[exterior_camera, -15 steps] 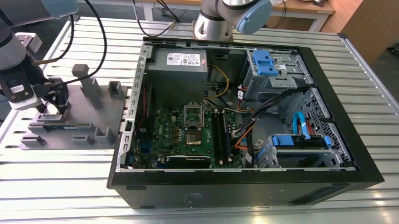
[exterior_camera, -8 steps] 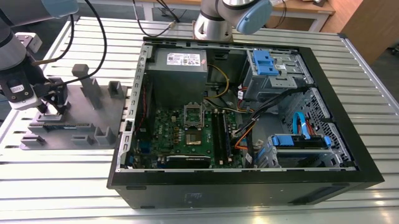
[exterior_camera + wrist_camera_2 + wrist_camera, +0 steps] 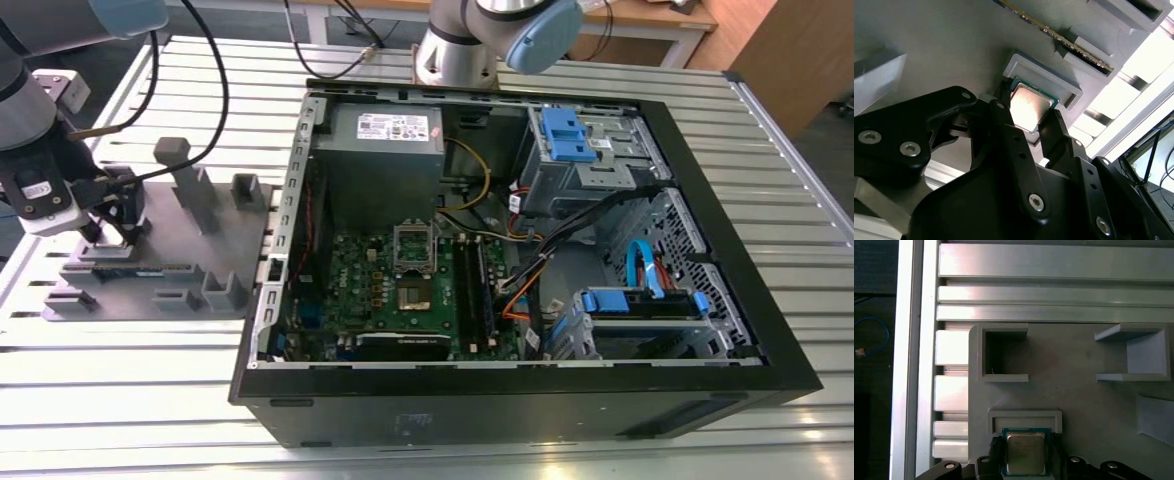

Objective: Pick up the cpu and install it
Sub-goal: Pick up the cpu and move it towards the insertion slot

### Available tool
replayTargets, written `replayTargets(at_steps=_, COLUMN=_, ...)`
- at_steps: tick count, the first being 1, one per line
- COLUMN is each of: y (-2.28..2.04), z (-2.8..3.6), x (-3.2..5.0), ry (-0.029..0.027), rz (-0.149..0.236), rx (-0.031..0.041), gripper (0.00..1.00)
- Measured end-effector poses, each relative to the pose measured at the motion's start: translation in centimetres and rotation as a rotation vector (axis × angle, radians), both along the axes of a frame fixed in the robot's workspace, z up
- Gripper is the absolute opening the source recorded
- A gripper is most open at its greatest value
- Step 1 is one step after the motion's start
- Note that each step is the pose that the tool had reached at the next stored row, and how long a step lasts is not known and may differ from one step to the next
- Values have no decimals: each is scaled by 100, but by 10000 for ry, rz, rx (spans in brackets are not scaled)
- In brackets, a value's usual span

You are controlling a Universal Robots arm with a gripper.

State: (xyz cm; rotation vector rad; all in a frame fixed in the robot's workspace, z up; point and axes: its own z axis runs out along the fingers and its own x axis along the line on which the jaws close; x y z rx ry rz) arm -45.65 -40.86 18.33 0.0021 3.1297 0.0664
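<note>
Pinching the small flat square silver-topped cpu (image 3: pixel 1029 107) at two opposite edges, by the look of both wrist views, with the jaws of the black two-fingered gripper (image 3: pixel 1028 111) drawn in on either side. Holds it centred between them, metal top facing the wrist, just at the open side of a shallow grey rimmed pocket (image 3: pixel 1024 415) on the grey plastic fixture plate (image 3: pixel 187 255). Cannot tell whether lifted clear or resting. No long axis to mind: square, edges parallel to the jaws. Lies at the exterior view's left on the slatted aluminium bench (image 3: pixel 134 400), well apart from the open black computer case (image 3: pixel 534 400).
</note>
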Motion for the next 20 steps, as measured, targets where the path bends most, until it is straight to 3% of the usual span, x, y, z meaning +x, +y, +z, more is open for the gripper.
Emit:
replayTargets(at_steps=5, y=0, z=7, x=0, ry=2, rz=0, rx=-1, gripper=47)
replayTargets(at_steps=11, y=0, z=71, x=0, ry=0, rz=0, rx=-1, gripper=47)
replayTargets(at_steps=20, y=0, z=90, x=0, ry=1, rz=0, rx=-1, gripper=47)
